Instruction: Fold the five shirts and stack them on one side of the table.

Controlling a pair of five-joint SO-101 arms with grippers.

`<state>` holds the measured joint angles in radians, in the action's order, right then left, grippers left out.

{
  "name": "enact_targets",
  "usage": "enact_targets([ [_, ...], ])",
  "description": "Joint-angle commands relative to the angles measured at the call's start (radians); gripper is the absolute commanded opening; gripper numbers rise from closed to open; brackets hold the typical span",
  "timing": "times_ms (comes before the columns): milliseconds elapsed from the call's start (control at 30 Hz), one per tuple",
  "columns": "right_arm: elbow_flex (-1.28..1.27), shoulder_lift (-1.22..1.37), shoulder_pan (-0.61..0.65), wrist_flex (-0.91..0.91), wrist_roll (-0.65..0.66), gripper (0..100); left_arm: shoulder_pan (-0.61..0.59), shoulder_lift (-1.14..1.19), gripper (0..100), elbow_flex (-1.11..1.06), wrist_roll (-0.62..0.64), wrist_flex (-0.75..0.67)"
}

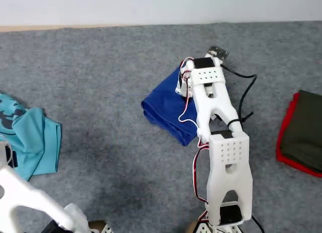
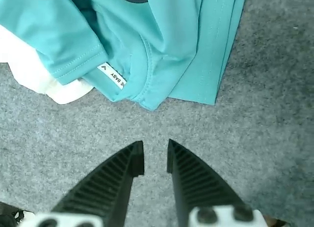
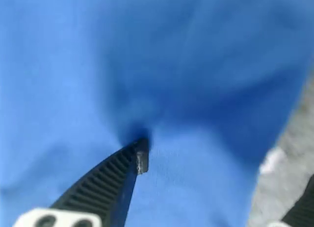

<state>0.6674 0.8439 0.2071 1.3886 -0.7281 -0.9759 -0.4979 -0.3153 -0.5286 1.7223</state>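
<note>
A blue shirt (image 1: 168,109) lies bunched on the grey table near its middle. My right gripper (image 1: 185,81) is down on the shirt's far right corner. In the right wrist view the jaws stand wide apart, one fingertip (image 3: 141,156) dug into the blue shirt (image 3: 162,65). A teal shirt (image 1: 32,137) lies crumpled at the table's left edge, with a white garment (image 2: 29,72) showing under the teal shirt (image 2: 162,45) in the left wrist view. My left gripper (image 2: 151,161) hovers just short of the teal shirt's hem, slightly open, nothing between its fingers.
A folded stack, dark shirt over red (image 1: 302,132), sits at the table's right edge. The left arm (image 1: 25,195) crosses the near left corner. Bare grey carpet (image 1: 100,82) spreads between the teal and blue shirts.
</note>
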Motion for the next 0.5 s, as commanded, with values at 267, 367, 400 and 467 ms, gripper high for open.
enact_targets([
  [267, 0.058, 0.088, -0.007, -0.119, 0.021, 29.8, 0.008, -0.029, 9, 0.008, -0.008, 0.002],
  [367, 0.058, 0.088, -0.001, -0.114, 0.066, 16.5, 0.009, -0.029, 9, 0.008, -0.008, 0.002],
  [400, 0.058, 0.088, 0.001, -0.114, 0.074, 12.9, 0.009, -0.029, 9, 0.008, -0.008, 0.002],
  [467, 0.058, 0.088, 0.001, -0.107, 0.089, 6.7, 0.009, -0.029, 9, 0.008, -0.008, 0.002],
])
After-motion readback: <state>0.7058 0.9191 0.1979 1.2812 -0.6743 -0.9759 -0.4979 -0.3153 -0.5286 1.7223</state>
